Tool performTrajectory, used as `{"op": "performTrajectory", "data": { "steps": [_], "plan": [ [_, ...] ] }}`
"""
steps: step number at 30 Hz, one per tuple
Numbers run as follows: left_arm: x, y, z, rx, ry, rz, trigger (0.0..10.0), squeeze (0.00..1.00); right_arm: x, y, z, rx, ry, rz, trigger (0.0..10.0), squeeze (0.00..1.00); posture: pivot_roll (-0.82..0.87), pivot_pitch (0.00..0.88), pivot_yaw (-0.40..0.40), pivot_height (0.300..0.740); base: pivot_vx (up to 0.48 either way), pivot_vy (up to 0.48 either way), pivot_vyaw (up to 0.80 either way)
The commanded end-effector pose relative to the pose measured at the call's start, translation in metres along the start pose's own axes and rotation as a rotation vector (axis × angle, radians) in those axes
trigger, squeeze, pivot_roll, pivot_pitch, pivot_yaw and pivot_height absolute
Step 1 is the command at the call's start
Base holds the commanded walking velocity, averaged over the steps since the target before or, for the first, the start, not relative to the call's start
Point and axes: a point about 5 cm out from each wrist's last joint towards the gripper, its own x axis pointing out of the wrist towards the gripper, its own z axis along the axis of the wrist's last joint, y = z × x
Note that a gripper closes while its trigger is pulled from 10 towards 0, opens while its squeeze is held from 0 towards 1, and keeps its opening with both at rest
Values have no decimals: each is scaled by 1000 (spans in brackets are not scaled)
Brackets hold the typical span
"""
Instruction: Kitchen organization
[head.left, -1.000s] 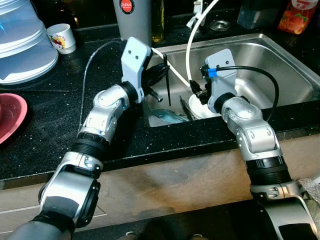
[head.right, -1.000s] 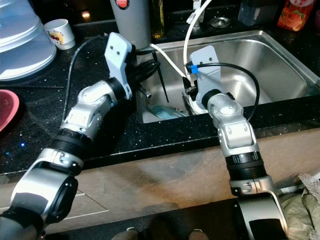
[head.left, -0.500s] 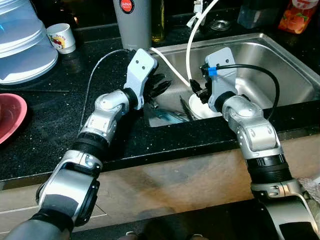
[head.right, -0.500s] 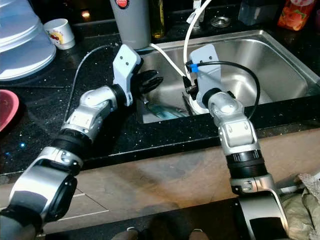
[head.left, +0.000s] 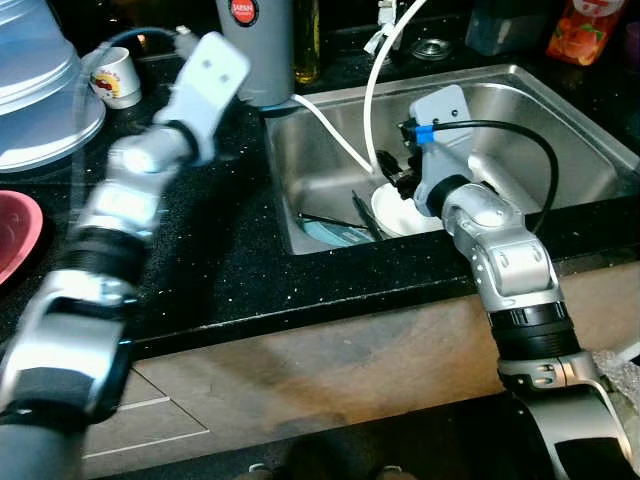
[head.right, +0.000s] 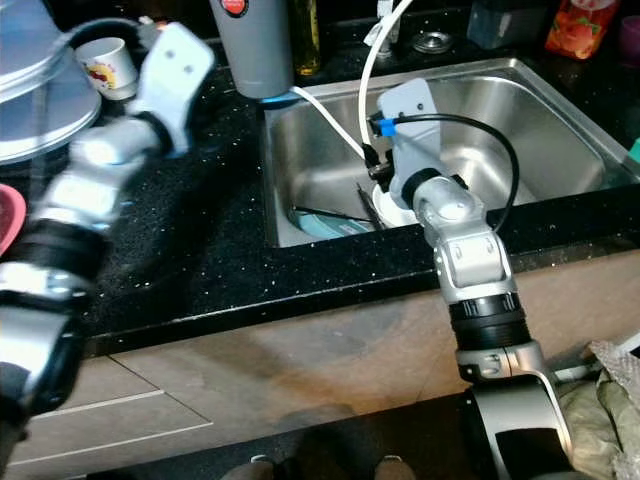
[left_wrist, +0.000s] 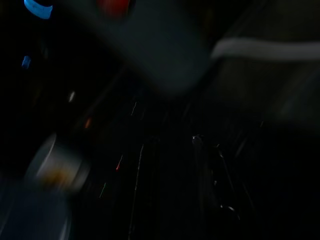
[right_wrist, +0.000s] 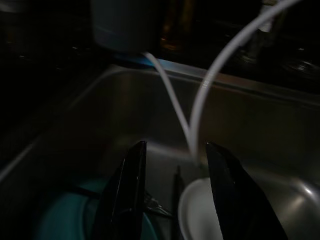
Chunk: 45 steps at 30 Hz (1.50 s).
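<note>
Right wrist view: right gripper (right_wrist: 175, 192) spread above sink (head.left: 560, 130), hose (right_wrist: 170, 107) ahead; left gripper's jaws unclear.

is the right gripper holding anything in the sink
No, the right gripper hangs open above the white plate and teal plate in the sink, with nothing between its fingers.

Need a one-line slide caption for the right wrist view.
Right gripper, fingers apart, hovers in the steel sink above a white plate and teal plate, white hose ahead.

black counter (head.left: 230, 250), mug (head.left: 116, 76), red plate (head.left: 15, 230)
</note>
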Motion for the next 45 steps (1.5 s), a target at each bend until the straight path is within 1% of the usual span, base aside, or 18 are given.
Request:
{"op": "performTrajectory", "data": {
  "steps": [1, 10, 11, 12, 14, 15, 16, 17, 25, 26, 27, 28, 29, 30, 31, 33, 40, 45],
  "plan": [
    [-11, 9, -17, 75, 102, 1, 10000, 0, 5, 12, 5, 14, -27, 56, 10000, 0, 20, 121, 12, 740, 0, 0, 0],
    [-37, 34, -44, 170, 278, 27, 10000, 47, 10, 22, 8, 51, -36, 108, 10000, 0, 31, 119, -18, 740, 0, 0, 0],
    [-39, 36, -46, 174, 298, 32, 10000, 173, 11, 22, 9, 58, -36, 111, 10000, 0, 33, 118, -18, 740, 0, 0, 0],
    [-41, 38, -48, 174, 315, 33, 10000, 937, 11, 23, 9, 68, -37, 114, 10000, 0, 33, 118, -18, 740, 0, 0, 0],
    [-42, 39, -50, 173, 329, 35, 10000, 1000, 12, 23, 9, 75, -39, 116, 10000, 0, 33, 118, -17, 740, 0, 0, 0],
    [-44, 41, -51, 180, 345, 40, 10000, 1000, 12, 23, 10, 79, -40, 117, 10000, 0, 33, 118, -17, 740, 0, 0, 0],
    [-44, 42, -54, 180, 364, 54, 10000, 678, 12, 23, 10, 87, -41, 117, 10000, 0, 35, 118, -17, 740, 0, 0, 0],
    [-45, 44, -57, 176, 381, 66, 10000, 0, 12, 23, 10, 92, -41, 117, 10000, 0, 37, 119, -16, 740, 0, 0, 0],
    [-40, 46, -74, 93, 449, 107, 10000, 0, 11, 21, 9, 108, -41, 113, 10000, 0, 36, 123, -3, 740, 0, 0, 0],
    [-40, 46, -76, 84, 467, 110, 10000, 275, 11, 20, 9, 109, -41, 112, 10000, 0, 32, 122, 2, 740, 0, 0, 0],
    [-40, 46, -76, 84, 467, 110, 10000, 275, 11, 20, 9, 109, -41, 112, 10000, 0, 32, 122, 2, 740, 0, 0, 0],
    [-40, 47, -81, 31, 500, 144, 10000, 1000, 10, 19, 9, 106, -43, 108, 10000, 0, 30, 122, 4, 740, 0, 0, 0],
    [-41, 49, -83, 53, 520, 162, 10000, 565, 9, 19, 9, 104, -45, 106, 10000, 0, 25, 122, 9, 740, 0, 0, 0],
    [-42, 50, -85, 72, 531, 173, 10000, 565, 9, 18, 9, 104, -45, 106, 10000, 0, 25, 122, 9, 740, 0, 0, 0],
    [-42, 49, -87, 14, 537, 184, 10000, 0, 8, 18, 9, 103, -46, 105, 10000, 0, 23, 119, 10, 740, 0, 0, 0],
    [-42, 44, -91, -98, 552, 188, 10000, 0, 7, 15, 9, 98, -46, 101, 10000, 0, 23, 118, 9, 740, 0, 0, 0],
    [-44, 35, -100, -159, 599, 163, 10000, 0, 7, 14, 9, 88, -50, 103, 10000, 0, 20, 114, 8, 740, 0, 0, 0],
    [-45, 23, -107, -325, 645, 102, 10000, 0, 7, 14, 11, 75, -58, 115, 10000, 0, 20, 112, 6, 740, 0, 0, 0]
  ]
}}
